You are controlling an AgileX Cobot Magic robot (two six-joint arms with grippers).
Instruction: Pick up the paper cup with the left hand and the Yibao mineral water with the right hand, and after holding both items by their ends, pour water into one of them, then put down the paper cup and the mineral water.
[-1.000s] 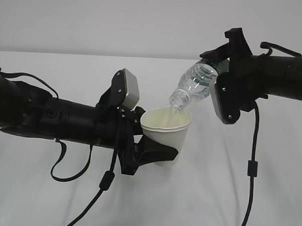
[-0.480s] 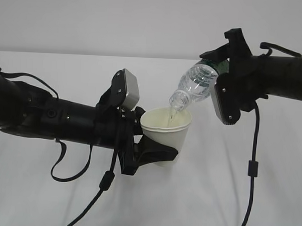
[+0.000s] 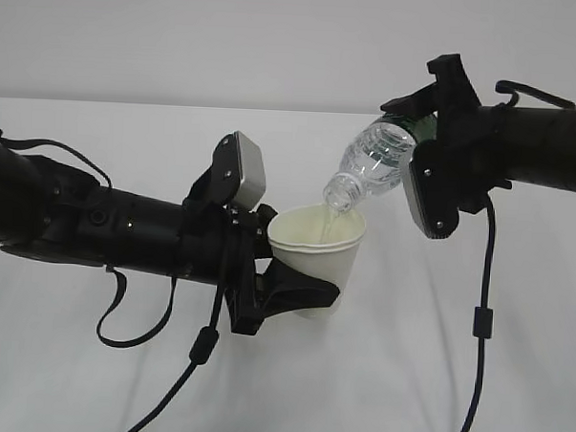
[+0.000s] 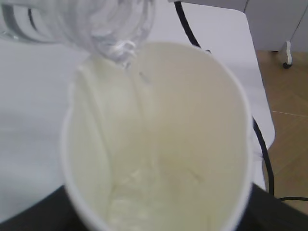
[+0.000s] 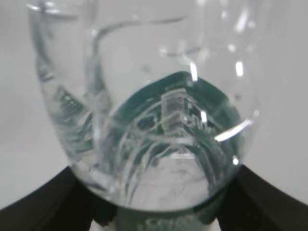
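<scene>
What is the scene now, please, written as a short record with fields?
cup: white paper cup, upright, held by the left tool above the table
bottle: clear, green label, tilted neck-down, held at its base end by the right tool
water: thin stream falls into the cup
mouth position: above the cup's rim, not touching

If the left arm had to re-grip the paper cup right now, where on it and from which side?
Grip the paper cup low on its wall, coming in level from the left as the left gripper does now. It stands upright with water inside, its rim already squeezed oval, so a low grip should deform it less. The Yibao mineral water is tilted over the rim, blocking any approach from above.
</scene>
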